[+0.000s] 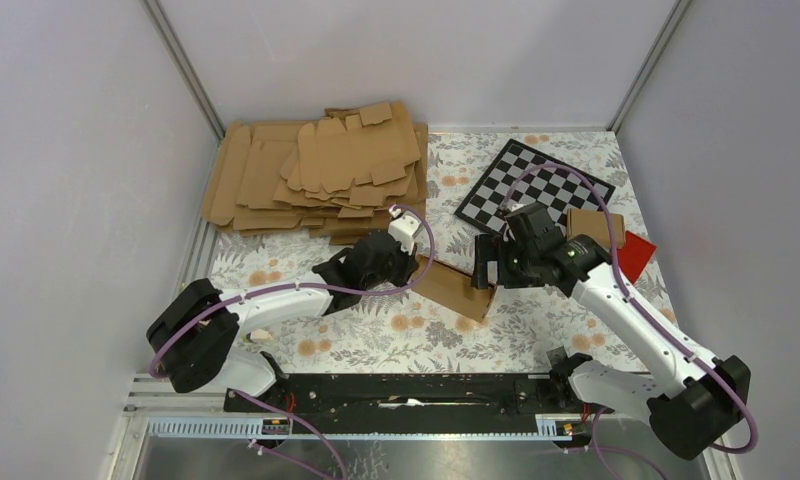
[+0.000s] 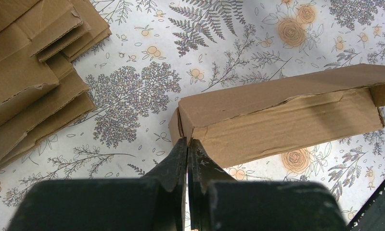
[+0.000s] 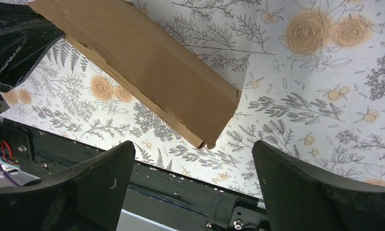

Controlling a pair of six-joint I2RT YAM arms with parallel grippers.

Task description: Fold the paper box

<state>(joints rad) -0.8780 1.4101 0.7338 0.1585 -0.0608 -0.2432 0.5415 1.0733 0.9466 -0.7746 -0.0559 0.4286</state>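
The floral worktop [image 1: 376, 330] carries a stack of cardboard sheets [image 1: 316, 170] at its far left corner, their edges cut off in the left wrist view. The checkerboard [image 1: 532, 185] near the far right corner is partly hidden by the right arm. The folded paper box [image 1: 454, 288] lies mid-worktop, between both arms. The right gripper [image 3: 193, 144] gapes wide around the box's end, fingers clear of it. The left gripper [image 2: 187, 142] is pressed closed, its tips against the box's other end; whether they pinch a flap cannot be told. The red block [image 1: 636, 252] is half hidden
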